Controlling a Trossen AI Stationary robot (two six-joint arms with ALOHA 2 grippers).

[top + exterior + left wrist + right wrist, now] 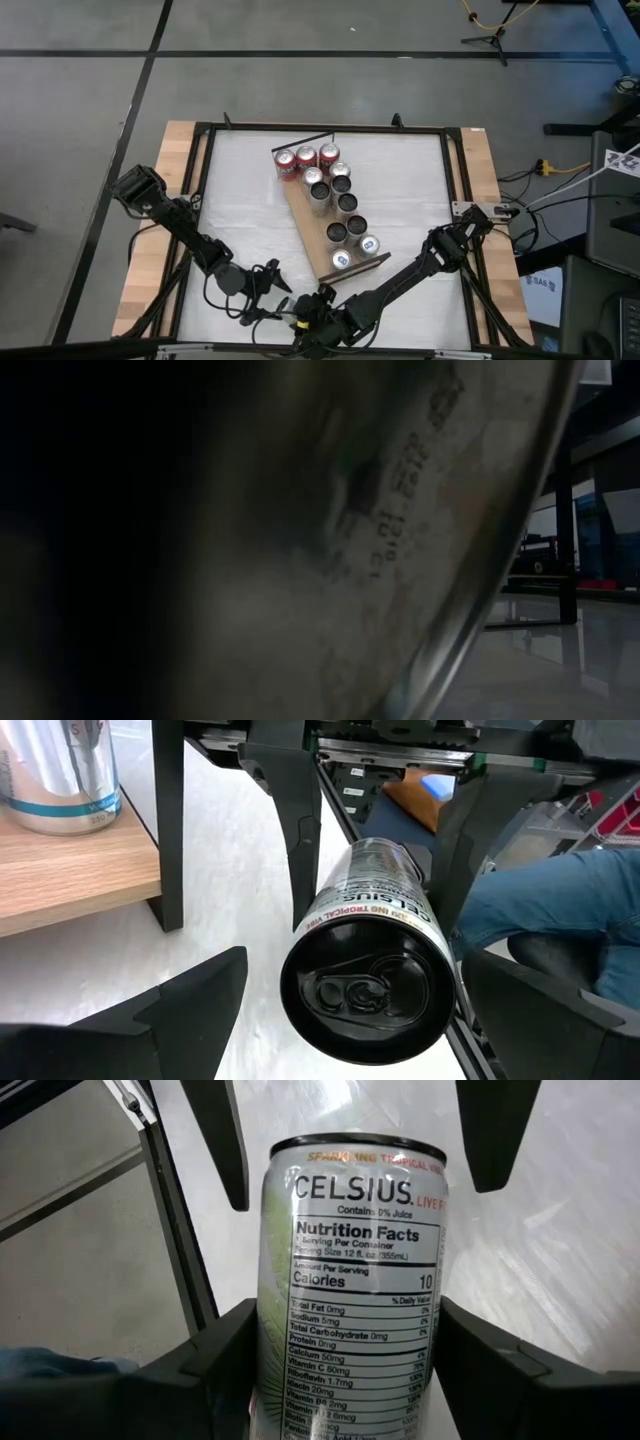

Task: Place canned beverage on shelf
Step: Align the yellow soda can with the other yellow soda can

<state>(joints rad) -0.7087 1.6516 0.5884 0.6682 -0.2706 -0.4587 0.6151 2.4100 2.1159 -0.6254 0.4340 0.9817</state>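
A silver Celsius can (pixel 350 1270) hangs tilted near the table's near edge, with my right gripper (pixel 316 306) shut on it. Its top end (pixel 365 990) faces my left gripper (pixel 276 290). That gripper is open, and its fingers (pixel 222 1140) stand on either side of the can's top end without visibly touching it. The wooden shelf (pixel 312 238) lies slantwise in the middle of the table. It carries several cans, red ones (pixel 305 158) at its far end and silver and dark ones along its right side. In the low view the can (pixel 330 560) fills nearly the whole picture. My right gripper pinches the can's lower body (pixel 300 1370) between its two fingers (pixel 210 1355), one on each side wall. The fingers slant down from the table's right and lie along the can, which reaches out past their tips. The can is tilted, its top end toward my left gripper.
The shelf's near corner (pixel 70 870), with a silver can (pixel 60 770) standing on it, is close beside the held can. The table's black frame (pixel 170 1210) runs along the near edge. A person's leg in jeans (pixel 570 900) shows beyond the table.
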